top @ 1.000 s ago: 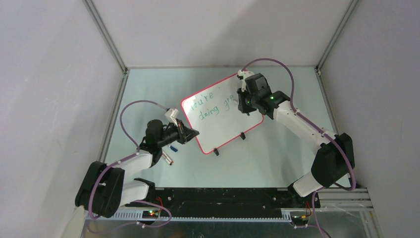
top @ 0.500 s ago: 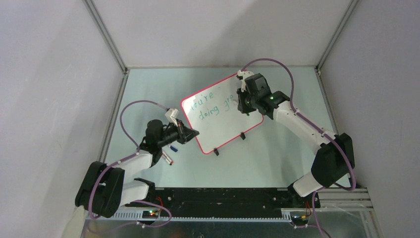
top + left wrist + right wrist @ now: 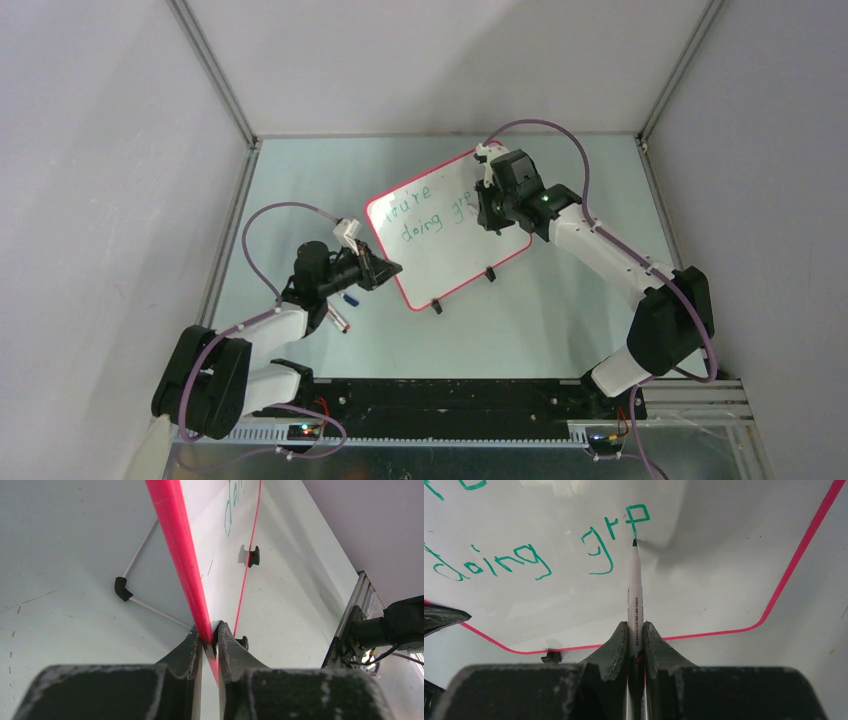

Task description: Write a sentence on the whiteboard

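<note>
Whiteboard [image 3: 452, 252], rim pinched in left gripper [image 3: 209, 631]

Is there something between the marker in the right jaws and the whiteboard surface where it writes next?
Nothing visible. The marker touches the whiteboard with its tip under the last green letter; the white surface beside it is bare.
</note>
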### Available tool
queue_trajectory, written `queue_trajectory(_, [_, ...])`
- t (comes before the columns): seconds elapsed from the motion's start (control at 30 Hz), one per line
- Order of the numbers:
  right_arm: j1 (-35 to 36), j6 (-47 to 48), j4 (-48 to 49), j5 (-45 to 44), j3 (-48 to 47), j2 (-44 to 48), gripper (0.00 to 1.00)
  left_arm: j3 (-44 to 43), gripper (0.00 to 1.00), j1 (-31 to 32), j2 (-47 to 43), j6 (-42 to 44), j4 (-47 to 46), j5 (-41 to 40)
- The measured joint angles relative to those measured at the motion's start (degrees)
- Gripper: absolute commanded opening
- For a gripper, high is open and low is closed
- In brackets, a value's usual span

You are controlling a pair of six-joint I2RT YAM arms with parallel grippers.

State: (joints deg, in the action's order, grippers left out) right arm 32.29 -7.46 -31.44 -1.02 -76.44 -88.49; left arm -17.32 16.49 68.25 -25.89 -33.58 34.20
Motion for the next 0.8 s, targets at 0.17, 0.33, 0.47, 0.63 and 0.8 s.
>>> queue_trajectory(0.17, [0.0, 0.0, 0.0, 0.0, 0.1, -0.3, 0.00, 0.0, 0.02, 0.0, 0.0, 0.0, 0.0, 0.0])
queue_trajectory(0.33, [-0.2, 0.0, 0.0, 0.0, 0.1, -0.3, 0.00, 0.0, 0.02, 0.0, 0.0, 0.0, 0.0, 0.0])
queue_trajectory(0.47, [-0.6, 0.0, 0.0, -0.1, 0.1, -0.3, 0.00, 0.0, 0.02, 0.0, 0.0, 0.0, 0.0, 0.0])
queue_trajectory(0.63, [-1.4, 0.0, 0.0, -0.1, 0.1, -0.3, 0.00, 0.0, 0.02, 0.0, 0.0, 0.0, 0.0, 0.0])
queue_trajectory(0.8, [-1.8, 0.0, 0.0, -0.1, 0.1, -0.3, 0.00, 0.0, 0.02, 0.0, 0.0, 0.0, 0.0, 0.0])
